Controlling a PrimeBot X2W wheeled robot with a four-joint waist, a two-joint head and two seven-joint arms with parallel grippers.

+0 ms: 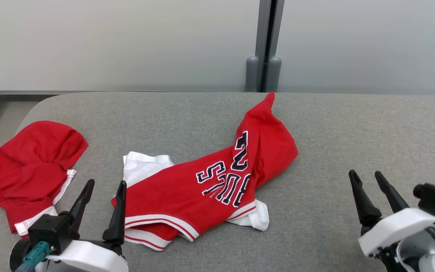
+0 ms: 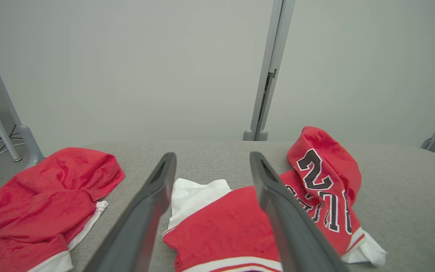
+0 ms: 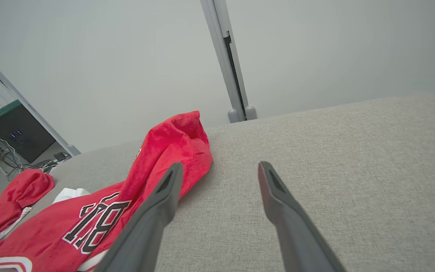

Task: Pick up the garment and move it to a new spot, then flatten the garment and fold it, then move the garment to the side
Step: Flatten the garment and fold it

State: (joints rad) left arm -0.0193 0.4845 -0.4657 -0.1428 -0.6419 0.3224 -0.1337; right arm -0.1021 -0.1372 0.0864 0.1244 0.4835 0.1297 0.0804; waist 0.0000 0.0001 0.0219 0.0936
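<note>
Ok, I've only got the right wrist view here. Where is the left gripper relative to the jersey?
Observer: The left gripper is open and holds nothing. It sits by the jersey at its near-left corner, beside the striped hem. I cannot tell whether it touches the cloth.
Operator: Is the jersey lying flat at that end?
Observer: No. A white sleeve sticks out crumpled at the left, and a white piece pokes out under the near-right edge.
Operator: And the red heap at the far left of my view?
Observer: That is a second red garment with white trim, bunched up and lying apart from the jersey, near the left end of the grey surface.
</note>
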